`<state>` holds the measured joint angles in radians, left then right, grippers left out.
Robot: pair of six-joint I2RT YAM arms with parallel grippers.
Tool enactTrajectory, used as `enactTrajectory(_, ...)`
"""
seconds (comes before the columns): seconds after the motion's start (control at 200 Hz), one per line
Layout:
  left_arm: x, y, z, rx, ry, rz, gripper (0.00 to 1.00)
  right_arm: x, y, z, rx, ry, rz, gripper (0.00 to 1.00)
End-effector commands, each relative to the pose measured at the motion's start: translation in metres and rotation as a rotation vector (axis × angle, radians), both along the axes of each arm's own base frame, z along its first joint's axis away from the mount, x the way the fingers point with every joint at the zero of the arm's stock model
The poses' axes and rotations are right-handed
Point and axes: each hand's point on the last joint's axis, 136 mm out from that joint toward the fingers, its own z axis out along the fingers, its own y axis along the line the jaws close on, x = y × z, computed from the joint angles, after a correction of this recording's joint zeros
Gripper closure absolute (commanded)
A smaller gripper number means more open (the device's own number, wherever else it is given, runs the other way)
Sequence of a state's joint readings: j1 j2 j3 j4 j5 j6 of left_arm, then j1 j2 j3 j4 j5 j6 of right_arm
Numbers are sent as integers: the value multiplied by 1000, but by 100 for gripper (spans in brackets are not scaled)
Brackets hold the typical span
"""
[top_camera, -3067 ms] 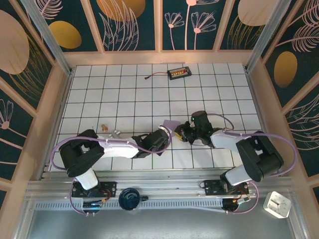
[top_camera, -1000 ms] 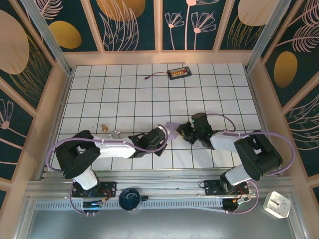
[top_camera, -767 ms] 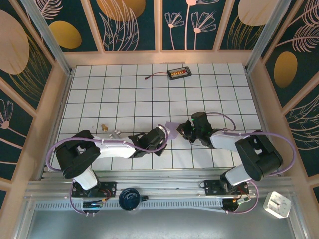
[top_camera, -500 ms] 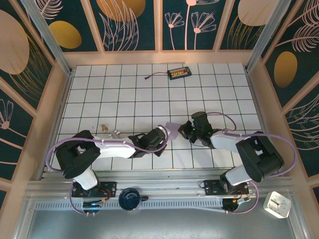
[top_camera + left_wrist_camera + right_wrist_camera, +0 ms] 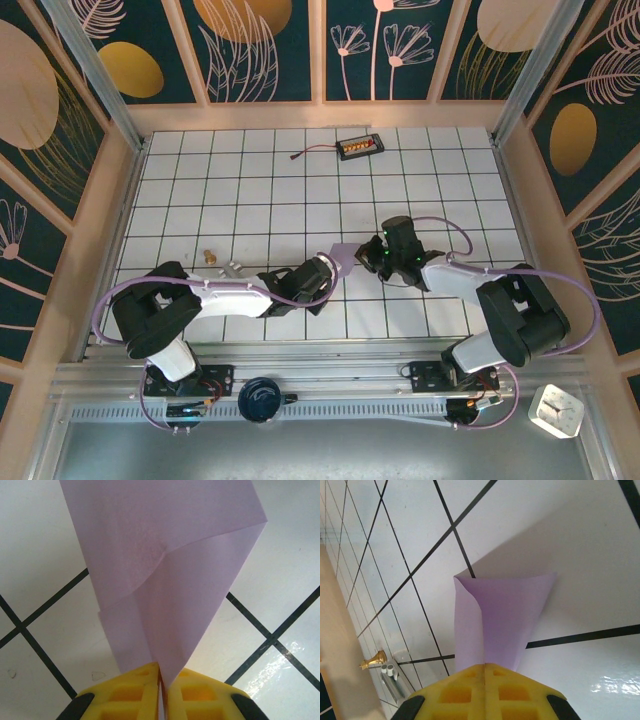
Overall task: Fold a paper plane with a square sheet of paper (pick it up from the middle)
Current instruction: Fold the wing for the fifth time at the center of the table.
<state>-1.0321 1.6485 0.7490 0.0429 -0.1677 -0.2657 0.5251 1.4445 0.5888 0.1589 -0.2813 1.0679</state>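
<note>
1. Left gripper [image 5: 161, 680] is pinching one end of the sheet of paper [image 5: 165, 580], with its jaws clamped on it.
2. Right gripper [image 5: 485, 667] is clamping the opposite end, fingers pressed together on the paper.
3. The sheet is hanging between the two grippers, mid-workspace over the tiled table [image 5: 250, 190] (lifted or grazing the tiles, can't tell).
4. Progress: layers are overlapping with one soft fold showing, and there's no dart shape yet. I'm reading this as early, with most creases remaining.

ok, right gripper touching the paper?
Touching. In the right wrist view the right gripper is shut on the sheet of paper, which comes out of the seam between its yellow jaws.
</note>
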Motion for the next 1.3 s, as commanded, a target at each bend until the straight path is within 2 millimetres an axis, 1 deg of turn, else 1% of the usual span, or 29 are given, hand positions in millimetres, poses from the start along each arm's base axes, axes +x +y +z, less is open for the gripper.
enactTrajectory(0.0,3,7,-7,60,-1,2,89,1,-1,4,-23,-4,11,100)
enactTrajectory(0.29,1,8,-12,91,2,-9,88,-1,-2,-1,-70,25,41,100)
enactTrajectory(0.455,0,7,-13,102,1,-21,88,-2,-4,-8,-120,49,81,100)
enactTrajectory(0.555,0,5,-10,94,0,-21,89,-3,-7,-15,-155,67,109,100)
enactTrajectory(0.716,0,2,0,64,-9,-25,94,-4,-14,-25,-209,85,150,100)
enactTrajectory(0.796,-2,2,0,74,-3,-43,95,-2,-15,-22,-204,79,158,100)
enactTrajectory(0.951,-4,6,-10,126,13,-60,94,4,-14,-12,-170,66,161,100)
enactTrajectory(1.136,-4,4,-10,132,15,-68,93,7,-9,1,-126,54,169,100)
enactTrajectory(1.296,-2,5,-12,150,8,-72,91,7,-10,7,-96,51,171,100)
